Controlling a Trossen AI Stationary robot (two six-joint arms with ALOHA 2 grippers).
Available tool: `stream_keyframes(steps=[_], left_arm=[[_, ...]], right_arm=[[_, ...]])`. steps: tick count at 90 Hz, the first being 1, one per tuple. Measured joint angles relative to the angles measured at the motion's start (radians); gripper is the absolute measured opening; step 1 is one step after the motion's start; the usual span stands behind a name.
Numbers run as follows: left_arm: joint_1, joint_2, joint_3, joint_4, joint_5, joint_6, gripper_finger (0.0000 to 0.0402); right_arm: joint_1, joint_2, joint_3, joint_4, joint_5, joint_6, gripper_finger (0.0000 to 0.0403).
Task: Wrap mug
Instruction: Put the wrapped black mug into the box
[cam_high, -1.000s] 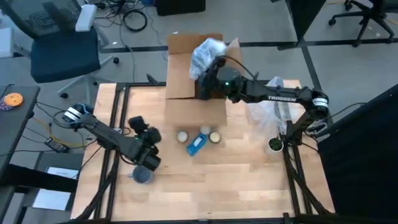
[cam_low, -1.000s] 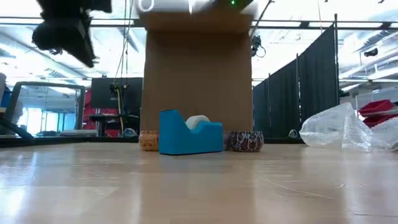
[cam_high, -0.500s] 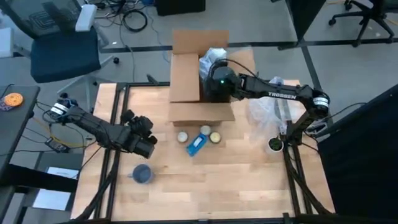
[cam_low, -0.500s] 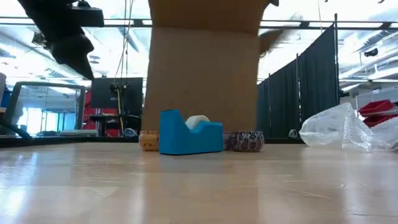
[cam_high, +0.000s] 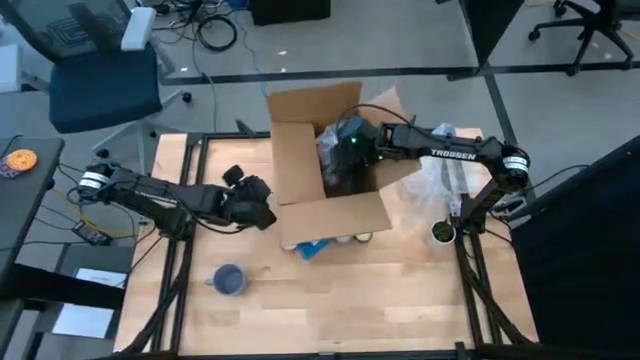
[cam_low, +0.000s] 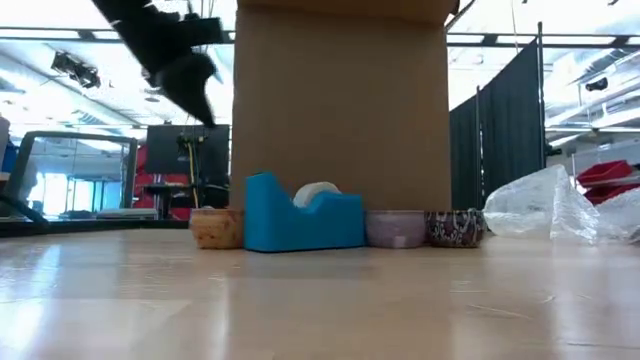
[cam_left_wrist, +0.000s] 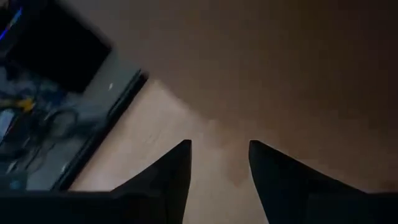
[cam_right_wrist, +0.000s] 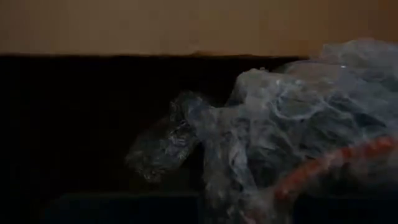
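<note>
An open cardboard box (cam_high: 300, 170) stands mid-table and fills the middle of the low view (cam_low: 340, 100). My right gripper (cam_high: 350, 150) is down inside it beside a bubble-wrap bundle (cam_high: 330, 150). The right wrist view shows that bundle (cam_right_wrist: 280, 124) close up, with something orange-red inside. My left gripper (cam_high: 262, 203) hangs open at the box's left wall (cam_left_wrist: 280, 62), above the table (cam_low: 195, 95), its fingers (cam_left_wrist: 177, 171) pointing at the wall. A blue-grey mug (cam_high: 228, 279) stands bare on its base near the table's front left, away from both grippers. My left gripper slants steeply down from the table's left at the box's left wall (cam_high: 272, 200). Whether its fingers touch the cardboard cannot be told.
A blue tape dispenser (cam_low: 300, 212) and three small bowls (cam_low: 215, 228) (cam_low: 395, 228) (cam_low: 455, 227) sit against the box's near side, partly under its flap (cam_high: 335, 215). Loose bubble wrap (cam_high: 430, 180) lies at the right, with a small pot (cam_high: 441, 232) beside it.
My right gripper has gone down into the box with the bundle. My left gripper has left the mug's side, moving toward the far edge and right, up to the box's left wall. The box has shifted toward the near edge, pushing the tape dispenser and bowls nearer.
</note>
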Motion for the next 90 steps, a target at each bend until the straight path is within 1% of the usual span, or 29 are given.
stream_keyframes(steps=[7, 21, 27, 43, 53, 58, 65, 72, 81, 90], left_arm=[[0.029, 0.019, 0.000, 0.098, 0.023, 0.088, 0.0147], [0.089, 0.097, 0.001, 0.259, 0.066, 0.221, 0.0147], [0.114, 0.140, 0.001, 0.312, 0.086, 0.253, 0.0147], [0.163, 0.240, 0.001, 0.395, 0.109, 0.314, 0.0147], [0.187, 0.293, 0.001, 0.436, 0.154, 0.340, 0.0147], [0.194, 0.311, 0.001, 0.446, 0.168, 0.348, 0.0147], [0.199, 0.326, 0.001, 0.449, 0.175, 0.353, 0.0147], [0.200, 0.328, 0.001, 0.447, 0.175, 0.381, 0.0147], [0.200, 0.327, 0.001, 0.452, 0.175, 0.399, 0.0147], [0.200, 0.327, 0.001, 0.446, 0.174, 0.403, 0.0147]], right_arm=[[-0.013, 0.001, 0.000, 0.000, -0.061, 0.055, 0.0008], [-0.043, 0.002, 0.000, -0.029, -0.106, 0.183, 0.0008], [-0.055, 0.002, 0.000, -0.069, -0.112, 0.204, 0.0008], [-0.069, 0.002, -0.069, -0.104, -0.118, 0.195, 0.0009], [-0.072, 0.002, -0.134, -0.096, -0.108, 0.197, 0.0011], [-0.074, 0.003, -0.155, -0.096, -0.086, 0.209, 0.0013], [-0.075, 0.003, -0.190, -0.082, -0.028, 0.214, 0.0017], [-0.076, 0.003, -0.222, -0.075, 0.011, 0.229, 0.0027], [-0.077, 0.002, -0.257, -0.043, 0.008, 0.263, 0.0053], [-0.076, 0.000, -0.268, -0.039, -0.003, 0.295, 0.0088]])
